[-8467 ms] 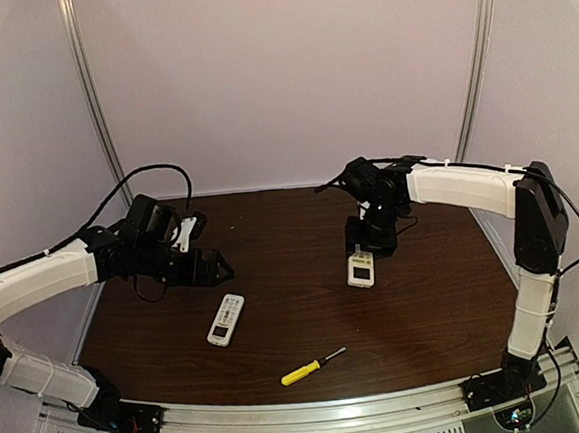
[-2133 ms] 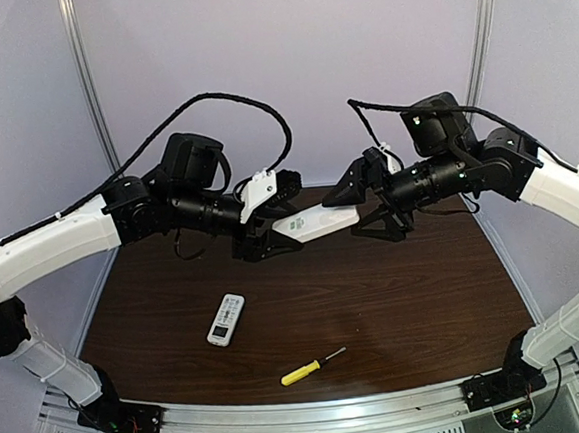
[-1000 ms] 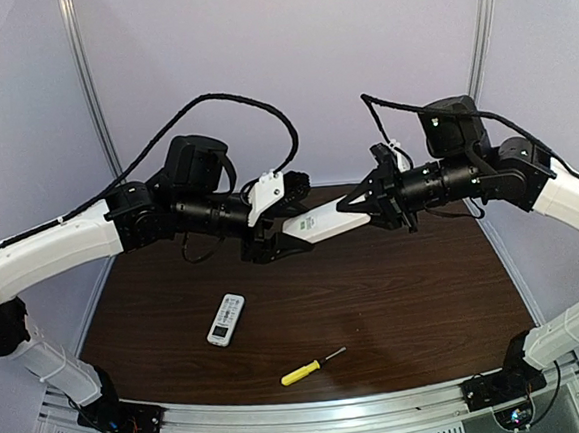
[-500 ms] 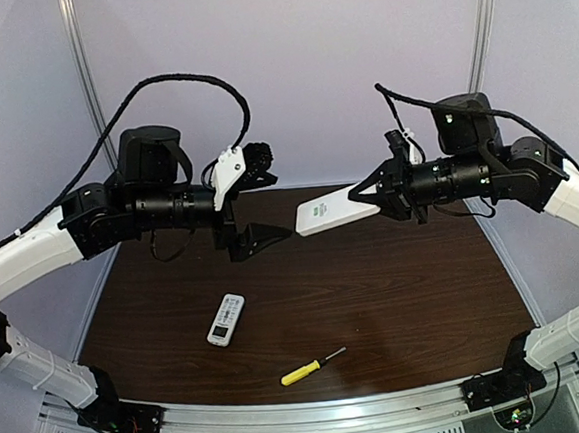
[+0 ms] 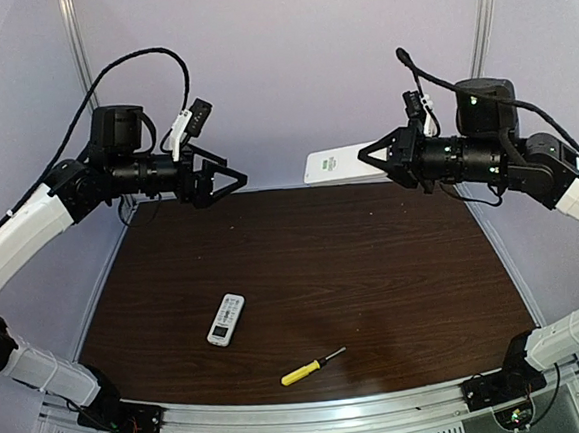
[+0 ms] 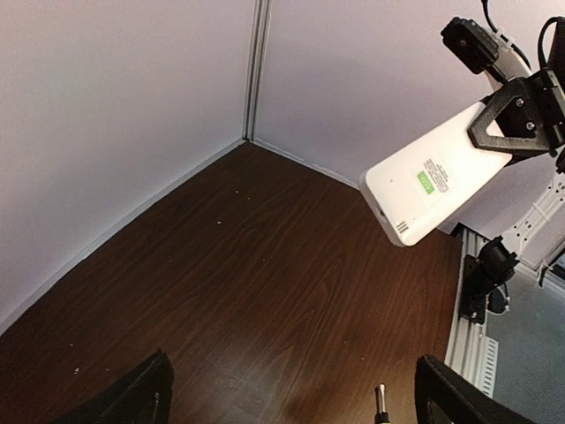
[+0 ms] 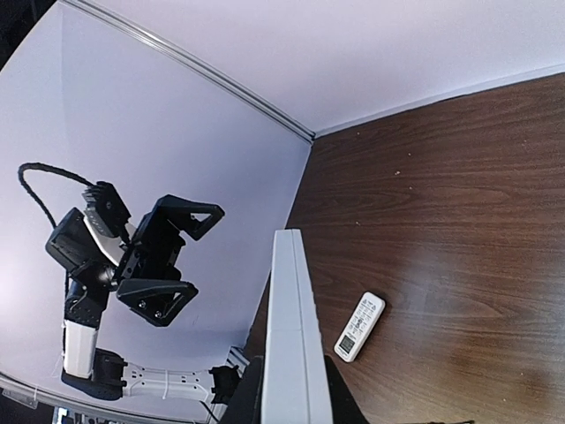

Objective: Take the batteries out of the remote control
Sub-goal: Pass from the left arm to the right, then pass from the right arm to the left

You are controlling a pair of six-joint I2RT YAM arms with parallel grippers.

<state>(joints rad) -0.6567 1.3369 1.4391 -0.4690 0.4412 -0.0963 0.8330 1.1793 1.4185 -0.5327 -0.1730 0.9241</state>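
Dark table (image 5: 374,270) bears a white remote (image 5: 225,320), seemingly face-up, and a screwdriver (image 5: 311,366).

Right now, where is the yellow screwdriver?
In the top view, the yellow screwdriver lies on the table near its front edge, right of the small remote.

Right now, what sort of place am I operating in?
Likely a robot lab test booth: plain pale panel walls with aluminium corner posts, a dark wood-grain table, and a metal mounting rail along its near edge.
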